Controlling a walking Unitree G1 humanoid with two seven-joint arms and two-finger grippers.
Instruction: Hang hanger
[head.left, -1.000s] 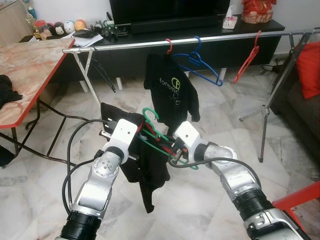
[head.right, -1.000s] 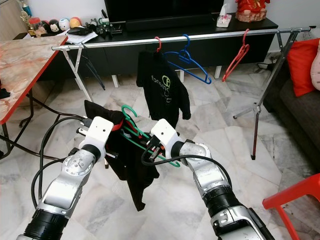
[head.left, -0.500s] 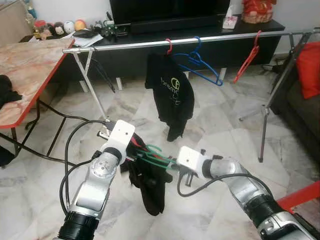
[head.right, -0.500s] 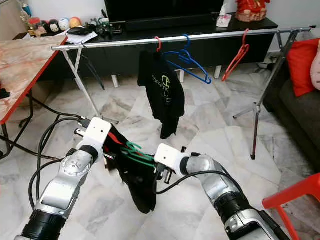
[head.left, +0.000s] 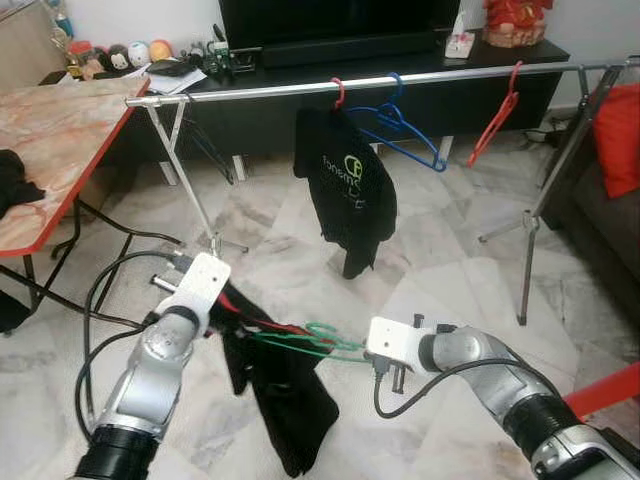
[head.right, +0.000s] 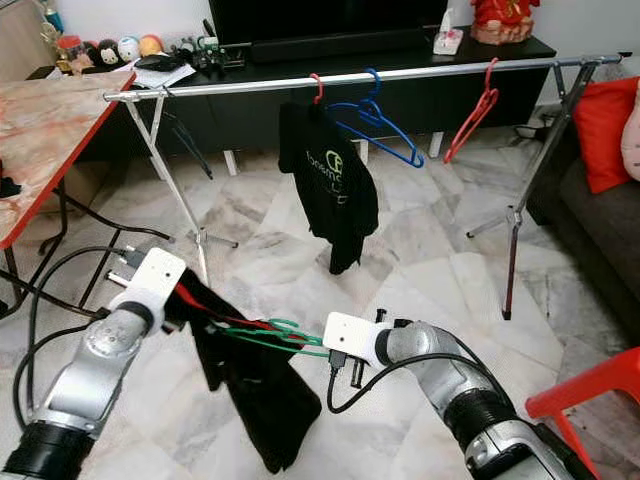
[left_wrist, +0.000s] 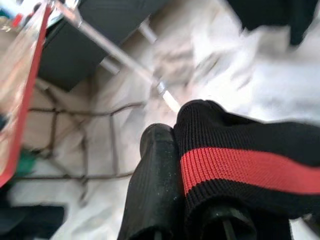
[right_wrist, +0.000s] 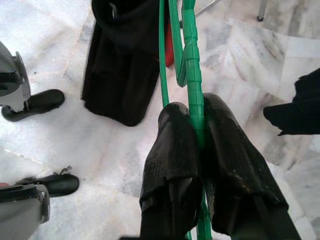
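Jaws of right gripper (right_wrist: 197, 150) clamp the thin green hanger (head.left: 300, 342); left gripper (left_wrist: 192, 200) pinches its limp black garment (head.left: 285, 395), likely light, swinging.

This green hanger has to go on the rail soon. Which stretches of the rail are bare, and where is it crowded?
On the rail, the stretch from the dark hanger near the left end to the black shirt is bare, as is the gap between the blue hanger and the red hanger. The shirt and blue hanger crowd the middle.

Bare stretches of the long silver clothes rail (head.left: 250, 90) are lying open; a dark hanger, hung black T-shirt (head.left: 345, 190), blue plastic hanger (head.left: 405, 130) and red plastic hanger (head.left: 495, 125) are occupying the rest.
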